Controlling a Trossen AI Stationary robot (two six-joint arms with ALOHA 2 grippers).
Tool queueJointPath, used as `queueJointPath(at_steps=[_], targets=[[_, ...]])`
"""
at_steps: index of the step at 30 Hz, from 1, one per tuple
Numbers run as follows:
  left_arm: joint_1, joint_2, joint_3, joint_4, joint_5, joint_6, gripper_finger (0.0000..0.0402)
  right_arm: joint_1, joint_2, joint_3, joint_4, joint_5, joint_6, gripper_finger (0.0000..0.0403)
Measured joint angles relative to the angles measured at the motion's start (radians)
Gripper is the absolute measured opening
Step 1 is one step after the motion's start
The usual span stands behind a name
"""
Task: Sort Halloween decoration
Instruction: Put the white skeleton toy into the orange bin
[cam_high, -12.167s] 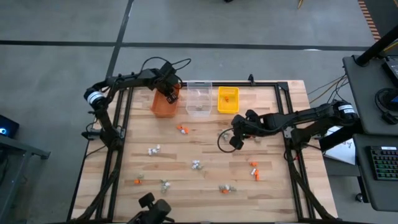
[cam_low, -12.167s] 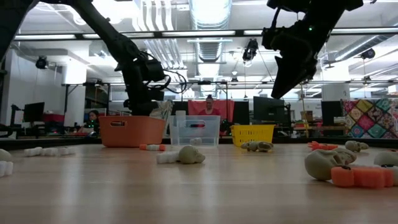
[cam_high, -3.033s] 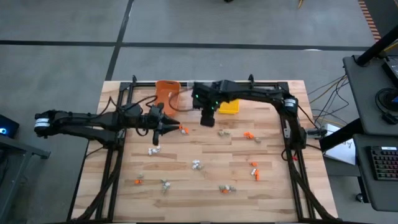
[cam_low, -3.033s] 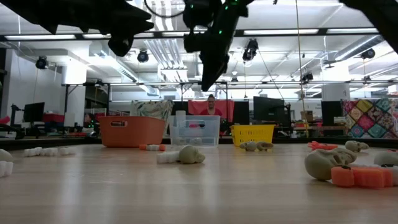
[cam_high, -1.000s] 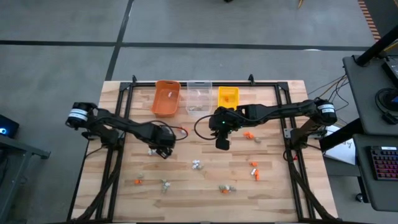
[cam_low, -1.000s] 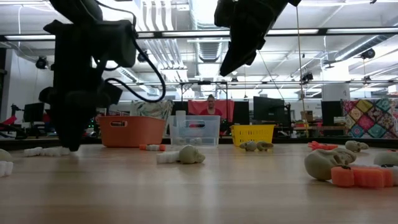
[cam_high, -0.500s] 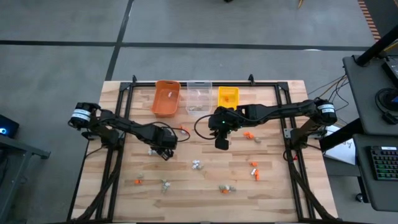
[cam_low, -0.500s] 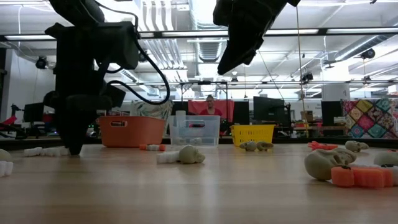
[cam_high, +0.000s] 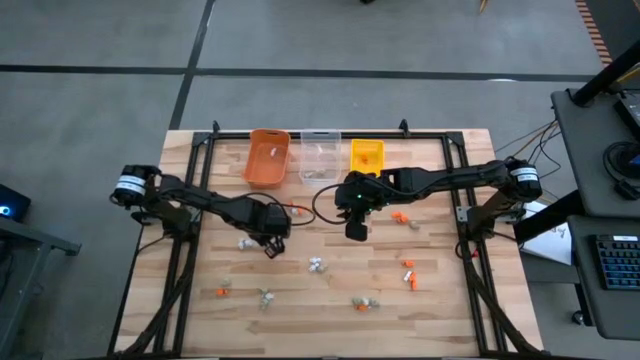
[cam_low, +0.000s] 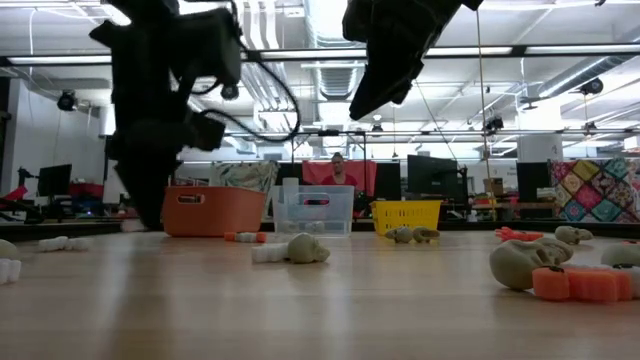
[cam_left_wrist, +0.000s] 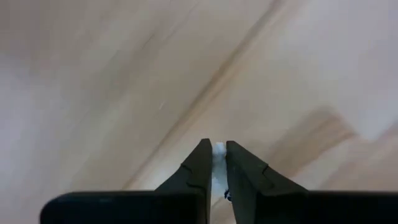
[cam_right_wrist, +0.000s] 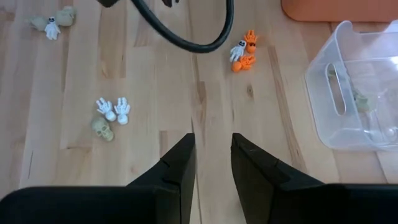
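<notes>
While trinkets (cam_high: 316, 265) dot wooden table (cam_high: 440, 310) | left gripper (cam_left_wrist: 213, 163) pinches white trinket (cam_left_wrist: 218, 149)

The left claw (cam_left_wrist: 214, 163) points steeply downward, fingers (cam_left_wrist: 198, 167) pinched nearly together on a small white piece. The right arm reaches in from its side, its claw (cam_right_wrist: 212, 158) raised, fingers (cam_right_wrist: 181, 165) parallel, partly apart and gripping nothing.

Orange, white and grey-tan Halloween trinkets (cam_high: 408, 272) are dotting a pale wood-grain surface (cam_high: 440, 310), while an orange bin (cam_high: 268, 158), a clear bin (cam_high: 320, 155) and a yellow bin (cam_high: 367, 158) are lining its far edge. Two dark arms are showing black against the blond planks; a white trinket (cam_left_wrist: 218, 149) is glinting between the left gripper (cam_left_wrist: 214, 163)'s black fingers.
</notes>
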Motion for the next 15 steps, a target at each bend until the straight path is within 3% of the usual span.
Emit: queueJointPath(at_steps=[4, 11, 15], targets=[[0.0, -0.015, 0.07, -0.045, -0.009, 0.085, 0.0012, 0.001, 0.0, 0.0, -0.021, 0.0, 0.012, 0.0091], [0.032, -0.056, 0.215, -0.232, -0.172, 0.212, 0.0012, 0.023, 0.0, 0.0, -0.106, -0.001, 0.07, 0.0091], [0.088, -0.095, 0.277, -0.257, -0.228, 0.329, 0.0012, 0.043, 0.0, 0.0, -0.153, -0.001, 0.115, 0.0091]])
